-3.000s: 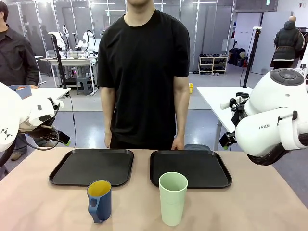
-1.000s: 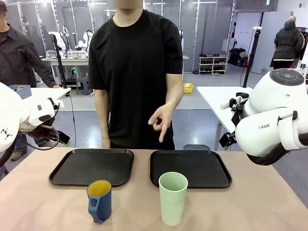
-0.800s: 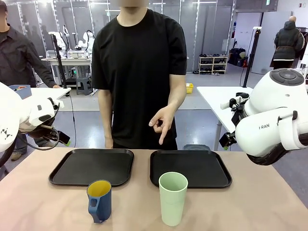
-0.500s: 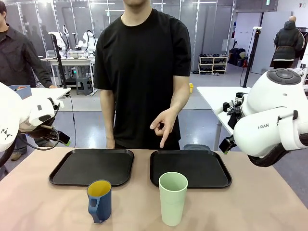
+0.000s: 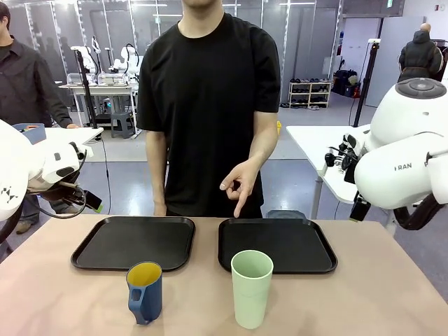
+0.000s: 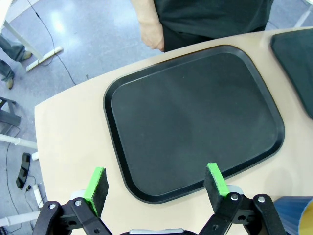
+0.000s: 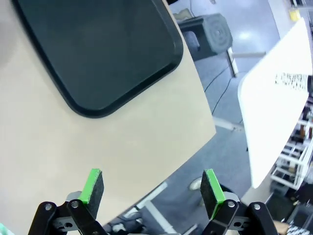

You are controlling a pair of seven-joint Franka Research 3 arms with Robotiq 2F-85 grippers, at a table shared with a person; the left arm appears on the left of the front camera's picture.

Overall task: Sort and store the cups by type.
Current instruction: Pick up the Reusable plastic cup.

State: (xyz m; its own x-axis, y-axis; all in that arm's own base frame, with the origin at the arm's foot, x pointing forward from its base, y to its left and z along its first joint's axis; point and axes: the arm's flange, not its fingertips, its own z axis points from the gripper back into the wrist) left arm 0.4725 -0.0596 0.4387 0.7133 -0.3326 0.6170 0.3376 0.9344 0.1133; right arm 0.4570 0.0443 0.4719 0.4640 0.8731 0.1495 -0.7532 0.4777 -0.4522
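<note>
There are two black trays (image 5: 133,241) (image 5: 301,241), one dark blue mug (image 5: 145,292) and one mint-green tumbler (image 5: 251,288).

left arm (image 5: 24,175): raised, tucked in at the left side
left gripper (image 6: 156,185): pointing down, jaws wide apart, nothing between them
right arm (image 5: 409,157): raised, out at the right side
right gripper (image 7: 151,190): pointing down, jaws wide apart, empty

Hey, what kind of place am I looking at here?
Most likely a robotics lab or test workshop: a white robot arm at the table, a white worktable on the open grey floor, and a storage rack behind.
</note>
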